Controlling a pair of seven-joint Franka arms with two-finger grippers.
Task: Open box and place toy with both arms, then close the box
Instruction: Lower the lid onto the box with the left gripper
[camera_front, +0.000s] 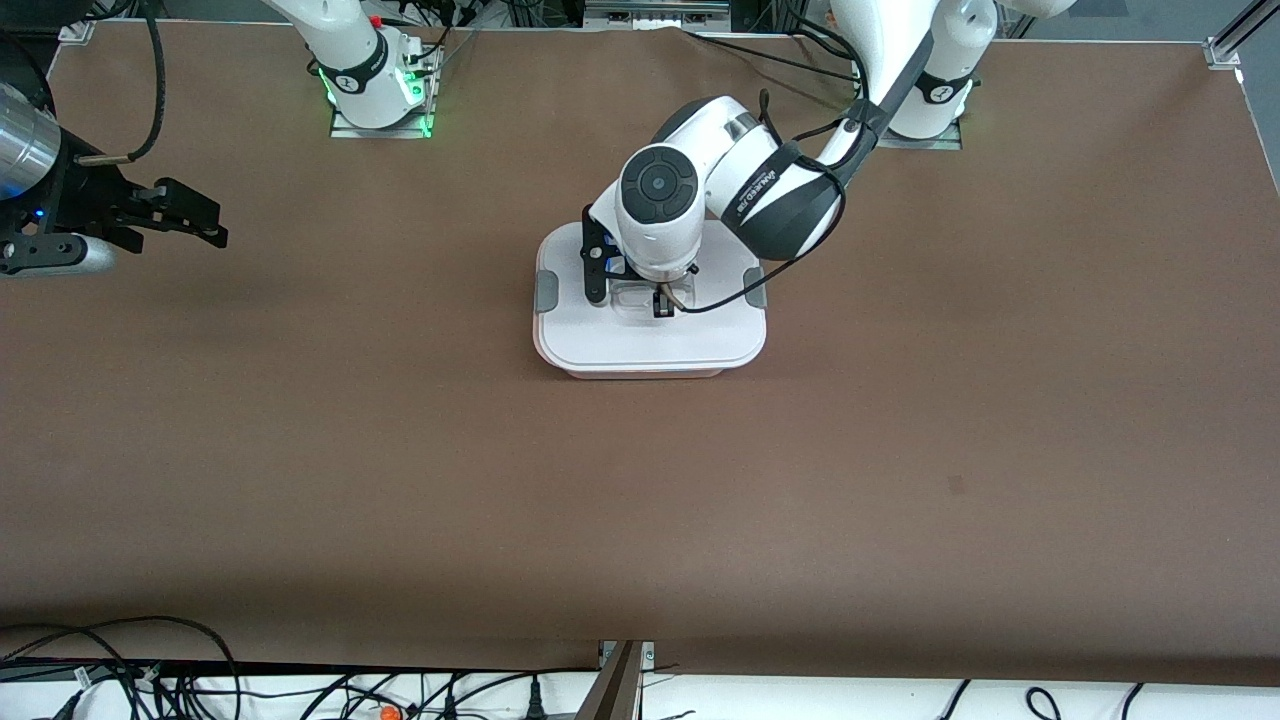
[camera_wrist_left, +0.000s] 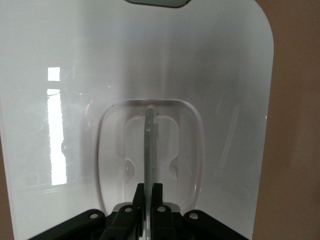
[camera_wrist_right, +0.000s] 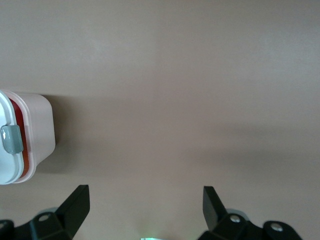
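The box (camera_front: 650, 340) stands in the middle of the table with its white lid (camera_wrist_left: 200, 75) on. Grey clips (camera_front: 547, 291) sit at both of its ends. My left gripper (camera_front: 664, 305) is down on the lid's centre. In the left wrist view this gripper (camera_wrist_left: 150, 187) is shut on the thin clear handle (camera_wrist_left: 150, 145), which stands upright between its fingers. My right gripper (camera_front: 205, 225) hangs open over bare table toward the right arm's end, apart from the box. Its wrist view shows the gripper (camera_wrist_right: 146, 195) holding nothing, and one end of the box (camera_wrist_right: 37, 125) with a clip (camera_wrist_right: 11, 140). The toy is out of view.
The brown table (camera_front: 900, 450) stretches wide around the box. Both arm bases (camera_front: 375, 95) stand along the edge farthest from the front camera. Loose black cables (camera_front: 150, 670) lie below the table's near edge.
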